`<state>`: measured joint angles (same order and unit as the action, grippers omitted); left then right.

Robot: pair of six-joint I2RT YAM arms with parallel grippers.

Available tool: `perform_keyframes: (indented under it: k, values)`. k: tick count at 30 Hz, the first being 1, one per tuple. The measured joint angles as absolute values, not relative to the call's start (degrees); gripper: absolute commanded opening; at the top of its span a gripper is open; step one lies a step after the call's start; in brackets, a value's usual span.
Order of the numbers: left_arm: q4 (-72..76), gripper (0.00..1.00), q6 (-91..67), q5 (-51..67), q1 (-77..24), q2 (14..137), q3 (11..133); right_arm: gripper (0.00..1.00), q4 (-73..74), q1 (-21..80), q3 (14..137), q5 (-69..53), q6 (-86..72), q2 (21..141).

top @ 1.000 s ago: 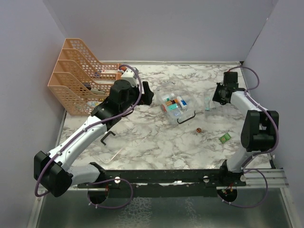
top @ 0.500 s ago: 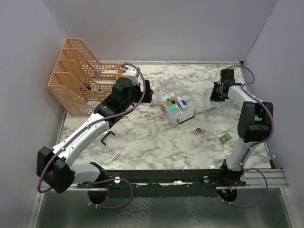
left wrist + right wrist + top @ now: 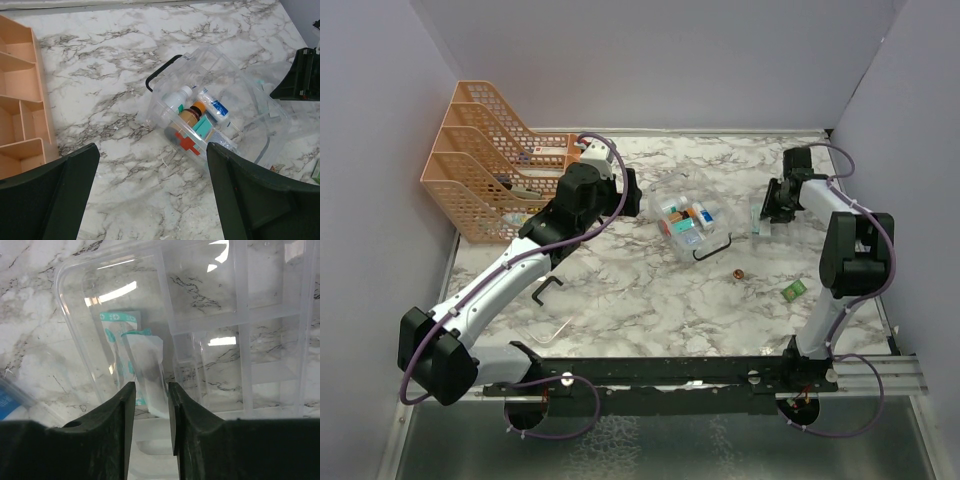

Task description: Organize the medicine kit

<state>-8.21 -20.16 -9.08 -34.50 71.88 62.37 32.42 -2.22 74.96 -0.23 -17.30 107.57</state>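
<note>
The medicine kit (image 3: 685, 205) is a clear box on the marble table, with small bottles and boxes inside and a black handle (image 3: 712, 247). In the left wrist view the medicine kit (image 3: 220, 100) lies just beyond my left gripper (image 3: 152, 150), which is wide open and holds nothing. My right gripper (image 3: 767, 212) hangs over a clear divided tray (image 3: 260, 340) to the right of the kit. The right gripper (image 3: 151, 387) has its jaws slightly parted. A white bandage packet (image 3: 145, 365) rests in the tray with its near end between the tips, on top of a teal-printed packet (image 3: 117, 335).
An orange mesh file rack (image 3: 485, 170) stands at the back left. A small copper-coloured piece (image 3: 738, 274) and a green packet (image 3: 793, 291) lie at the right front. A clear lid (image 3: 545, 325) with a black handle (image 3: 548, 290) lies at the near left.
The right gripper's jaws have parted from shut, leaving the white packet in the tray. The right wrist shifted a little to the left. The left arm moved slightly toward the back.
</note>
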Motion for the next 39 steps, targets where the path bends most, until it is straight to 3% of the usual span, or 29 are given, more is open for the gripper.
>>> perform_keyframes:
  k: [13, 21, 28, 39]
  values:
    - [-8.21, 0.92, -19.99, -9.39, -34.48, 71.88, 62.37, 0.36, 34.57, -2.22, 73.49, 5.04, -19.38, 97.14]
    - [-8.14, 0.92, -20.47, -9.47, -34.50, 69.73, 60.97, 0.54, 37.82, -2.24, 61.41, 11.92, -29.10, 78.11]
    - [-8.27, 0.92, -20.88, -9.74, -34.52, 67.99, 58.22, 0.67, 44.16, -2.26, 51.72, 17.82, -39.55, 69.82]
    - [-8.21, 0.92, -20.82, -10.98, -36.14, 66.26, 57.19, 0.69, 49.98, -2.70, 45.56, 21.06, -50.74, 69.21]
